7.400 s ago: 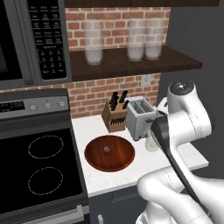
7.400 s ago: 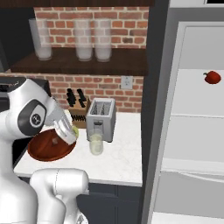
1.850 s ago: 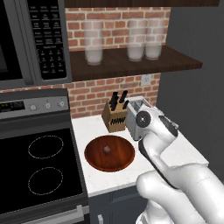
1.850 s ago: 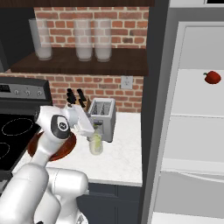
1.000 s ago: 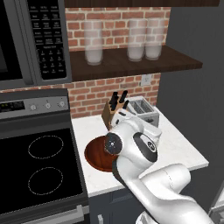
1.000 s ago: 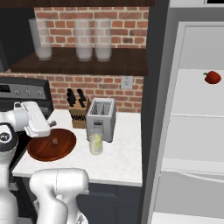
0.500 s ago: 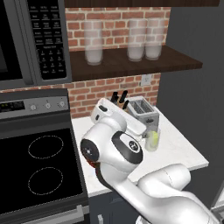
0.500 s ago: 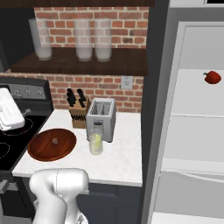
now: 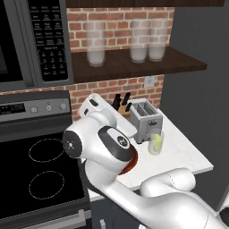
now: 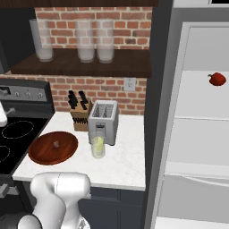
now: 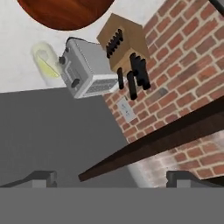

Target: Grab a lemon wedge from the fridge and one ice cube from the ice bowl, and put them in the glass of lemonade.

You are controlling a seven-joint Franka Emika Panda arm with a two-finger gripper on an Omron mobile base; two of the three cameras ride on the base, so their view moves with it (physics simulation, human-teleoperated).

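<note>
White stone worktop [image 10: 120, 165] carries the wide reddish-brown wooden ice bowl [image 10: 53, 147], beside the short clear glass of lemonade [image 10: 98, 147], handy for dropping; fingers [image 11: 41, 177] spread wide, empty.

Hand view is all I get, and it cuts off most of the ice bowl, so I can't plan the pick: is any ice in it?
Observer: Yes. One small lump, the ice cube, lies near the middle of the ice bowl.
Operator: Is the fridge open?
Observer: Yes. The fridge stands open to the right of the counter, with its white shelves showing.
Operator: Anything on them?
Observer: A small round red fruit sits on an upper shelf.
</note>
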